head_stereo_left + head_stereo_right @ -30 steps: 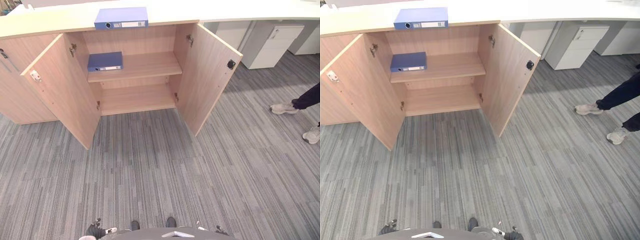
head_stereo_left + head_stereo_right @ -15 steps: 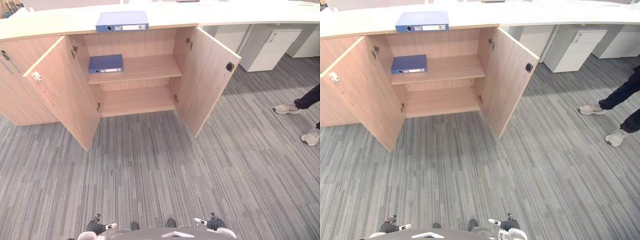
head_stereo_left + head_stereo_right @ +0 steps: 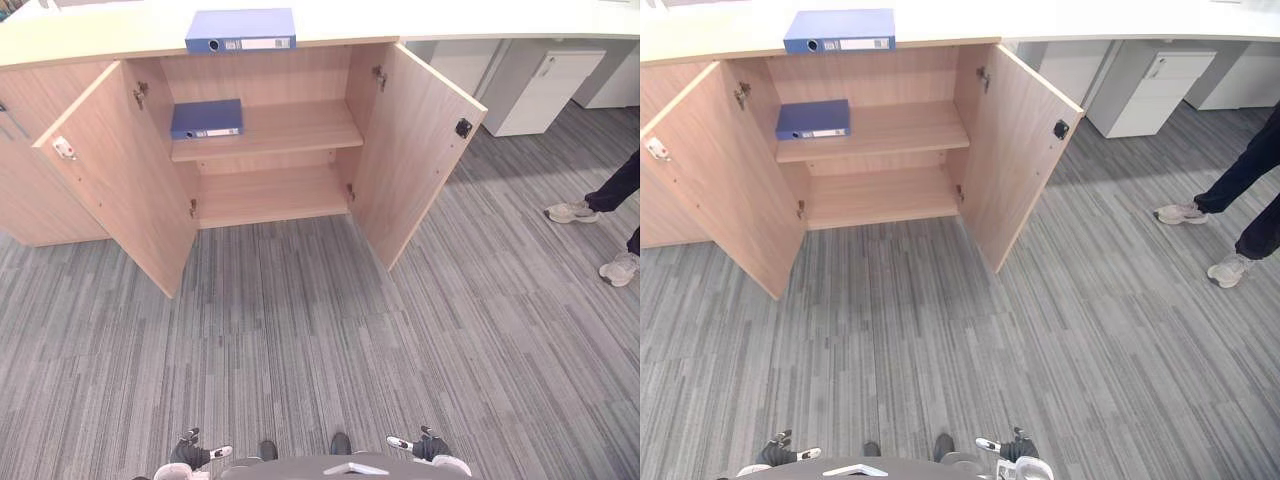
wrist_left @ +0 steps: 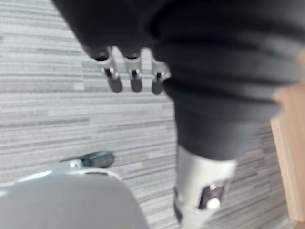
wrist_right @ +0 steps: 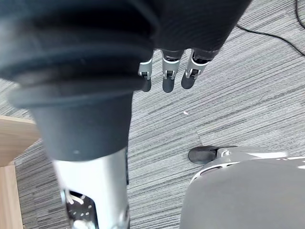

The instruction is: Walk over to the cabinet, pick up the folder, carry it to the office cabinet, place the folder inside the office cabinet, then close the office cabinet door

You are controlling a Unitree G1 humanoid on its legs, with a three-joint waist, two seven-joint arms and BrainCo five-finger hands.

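Folder (image 3: 240, 31) at front edge of surface (image 3: 110, 42), above open cabinet (image 3: 415, 150). Left hand (image 4: 134, 71), right hand (image 5: 165, 76): fingers apart, empty.

1. The cabinet (image 3: 280, 75) stands at the far side of the floor (image 3: 300, 340), with its left door (image 3: 120, 190) and right door (image 3: 415, 150) open.
2. A folder (image 3: 240, 31) lies on the cabinet's top, at its front edge.
3. A second folder (image 3: 207, 119) lies at the left end of the upper shelf (image 3: 290, 130).
4. A drawer unit (image 3: 545, 90) stands right of and behind the right door.
5. A person's shoes (image 3: 570, 211) rest on the floor, far right.
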